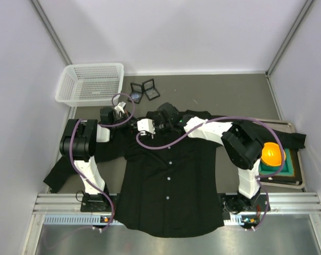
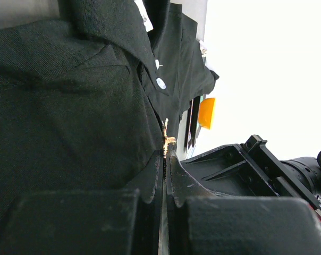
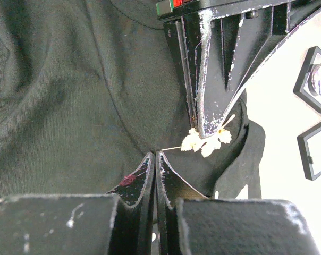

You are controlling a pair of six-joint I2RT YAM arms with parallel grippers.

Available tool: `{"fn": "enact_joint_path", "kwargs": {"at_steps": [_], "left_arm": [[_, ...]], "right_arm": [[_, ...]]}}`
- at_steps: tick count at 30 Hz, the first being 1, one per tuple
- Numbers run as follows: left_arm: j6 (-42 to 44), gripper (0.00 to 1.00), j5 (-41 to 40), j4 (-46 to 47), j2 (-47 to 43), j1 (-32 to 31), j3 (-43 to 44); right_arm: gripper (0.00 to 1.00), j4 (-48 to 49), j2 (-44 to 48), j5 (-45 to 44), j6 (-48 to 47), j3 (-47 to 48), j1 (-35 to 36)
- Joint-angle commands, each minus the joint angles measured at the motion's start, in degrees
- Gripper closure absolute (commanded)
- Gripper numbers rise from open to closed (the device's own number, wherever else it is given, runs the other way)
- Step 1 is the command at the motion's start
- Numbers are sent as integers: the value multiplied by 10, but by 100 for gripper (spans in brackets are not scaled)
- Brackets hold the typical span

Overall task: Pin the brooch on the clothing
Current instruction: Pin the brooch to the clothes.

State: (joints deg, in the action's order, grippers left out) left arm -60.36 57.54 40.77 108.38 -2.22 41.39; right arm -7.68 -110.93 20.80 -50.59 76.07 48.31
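Note:
The black button-up shirt (image 1: 168,180) lies flat on the table, collar at the far end. Both grippers meet at its upper chest near the collar. My left gripper (image 1: 147,125) is shut on a small gold leaf-shaped brooch (image 3: 205,142), which also shows edge-on in the left wrist view (image 2: 166,139). The brooch's thin pin points at my right gripper (image 3: 155,155), its end at the tips. My right gripper is shut. In the top view the brooch is hidden under the grippers.
A white mesh basket (image 1: 91,82) stands at the far left. Two small open black boxes (image 1: 144,90) lie beyond the collar. A tray (image 1: 288,172) with an orange object (image 1: 272,154) sits at the right, with a shirt sleeve draped across it.

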Motion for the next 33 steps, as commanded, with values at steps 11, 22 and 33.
{"fn": "enact_joint_path", "kwargs": {"at_steps": [11, 22, 33], "left_arm": [[23, 100, 6, 4, -5, -1, 10], [24, 100, 13, 1, -19, -2, 3], [24, 100, 19, 4, -24, -7, -2]], "right_arm": [[100, 25, 34, 6, -14, -4, 7], [100, 28, 28, 5, -17, 0, 7], [100, 28, 26, 4, -24, 0, 7]]}}
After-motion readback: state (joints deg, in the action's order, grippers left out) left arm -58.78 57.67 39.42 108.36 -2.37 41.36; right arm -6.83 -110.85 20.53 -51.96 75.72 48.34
